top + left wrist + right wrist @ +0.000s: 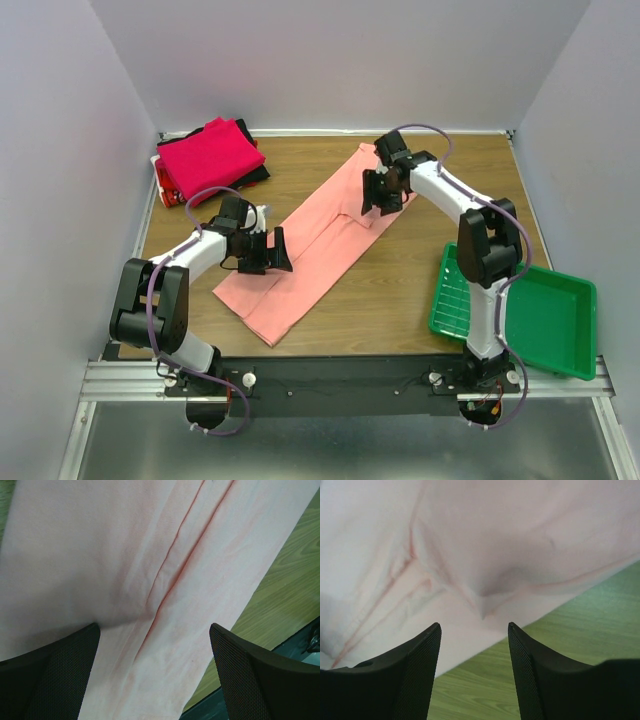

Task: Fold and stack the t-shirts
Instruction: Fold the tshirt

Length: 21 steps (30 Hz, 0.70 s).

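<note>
Across the middle of the wooden table [400, 290], the salmon-pink t-shirt [310, 250] lies flat as a long narrow strip, folded lengthwise; it runs diagonally from the near left toward the far centre. At the far left corner, the stacked t-shirts [208, 155] sit in a pile, magenta on top, with a black edge [256, 177] showing beneath. A green tray [545, 320] rests at the near right, well apart from both.

Left gripper [278, 250]: positioned at the left edge of the strip, near its lower half; in the left wrist view [155, 630] the fingers [60, 675] stand wide apart with pink cloth [100, 555] spread below them and a lengthwise fold line running between; nothing is clamped.

Right gripper [375, 195]: positioned over the far half of the strip; in the right wrist view [475, 627] the fingers [415, 675] are apart (a narrower gap than on the left), and between them shows the cloth [520, 530] edge, with a small raised pucker just past the fingertips and bare table on the near side; nothing is clamped.

Contact between fingertips and cloth cannot be determined for either arm.
</note>
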Available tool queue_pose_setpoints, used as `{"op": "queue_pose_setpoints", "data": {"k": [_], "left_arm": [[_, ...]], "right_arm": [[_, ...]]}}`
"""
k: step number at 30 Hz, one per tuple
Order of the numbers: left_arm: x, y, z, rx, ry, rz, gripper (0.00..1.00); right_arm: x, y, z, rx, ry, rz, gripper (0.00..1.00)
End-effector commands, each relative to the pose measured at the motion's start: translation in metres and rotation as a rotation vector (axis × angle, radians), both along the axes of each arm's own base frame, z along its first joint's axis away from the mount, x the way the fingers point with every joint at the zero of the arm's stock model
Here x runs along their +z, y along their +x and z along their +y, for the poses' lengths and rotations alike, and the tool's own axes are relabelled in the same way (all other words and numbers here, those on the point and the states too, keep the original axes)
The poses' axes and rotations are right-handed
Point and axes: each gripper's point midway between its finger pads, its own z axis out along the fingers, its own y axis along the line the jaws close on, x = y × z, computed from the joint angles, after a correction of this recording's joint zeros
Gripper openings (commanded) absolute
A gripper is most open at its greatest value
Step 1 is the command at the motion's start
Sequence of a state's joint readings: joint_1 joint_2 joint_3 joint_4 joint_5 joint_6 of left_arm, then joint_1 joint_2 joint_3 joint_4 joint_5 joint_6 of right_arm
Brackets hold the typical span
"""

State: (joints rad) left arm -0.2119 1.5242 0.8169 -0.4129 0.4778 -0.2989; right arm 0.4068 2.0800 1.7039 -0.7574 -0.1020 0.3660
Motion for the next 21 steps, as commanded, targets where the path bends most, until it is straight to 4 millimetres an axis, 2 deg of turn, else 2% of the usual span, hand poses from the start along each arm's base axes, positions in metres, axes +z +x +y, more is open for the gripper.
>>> {"op": "queue_pose_setpoints", "data": {"k": [1,2,4,5,7,8,9,11,17,21], "left_arm": [[-0.012,-0.004,0.005,0.003,0.043,0.007,0.98],[-0.016,-0.007,0.006,0.003,0.046,0.014,0.98],[-0.018,-0.010,0.006,0.003,0.044,0.019,0.98],[-0.020,-0.012,0.007,0.004,0.046,0.023,0.98],[-0.022,-0.015,0.008,0.007,0.048,0.027,0.98],[-0.023,-0.015,0.008,0.006,0.049,0.026,0.98],[-0.023,-0.016,0.008,0.006,0.049,0.025,0.99],[-0.023,-0.017,0.007,0.005,0.046,0.027,0.98],[-0.024,-0.021,0.005,-0.006,0.042,0.039,0.98],[-0.027,-0.027,-0.002,-0.035,0.030,0.059,0.98]], "right_arm": [[0.027,0.033,-0.002,-0.036,-0.022,-0.106,0.63],[0.015,0.039,-0.003,-0.042,-0.030,-0.090,0.63],[0.016,0.053,-0.002,-0.051,-0.024,-0.108,0.63],[0.003,0.056,-0.001,-0.045,-0.032,-0.091,0.63],[-0.009,0.063,0.001,-0.043,-0.037,-0.081,0.63],[-0.006,0.066,0.001,-0.041,-0.033,-0.089,0.63],[-0.019,0.065,0.000,-0.041,-0.041,-0.067,0.63],[-0.029,0.064,-0.002,-0.047,-0.049,-0.045,0.63],[-0.055,0.052,-0.014,-0.063,-0.100,0.008,0.63],[-0.073,0.055,-0.026,-0.082,-0.147,0.024,0.64]]}}
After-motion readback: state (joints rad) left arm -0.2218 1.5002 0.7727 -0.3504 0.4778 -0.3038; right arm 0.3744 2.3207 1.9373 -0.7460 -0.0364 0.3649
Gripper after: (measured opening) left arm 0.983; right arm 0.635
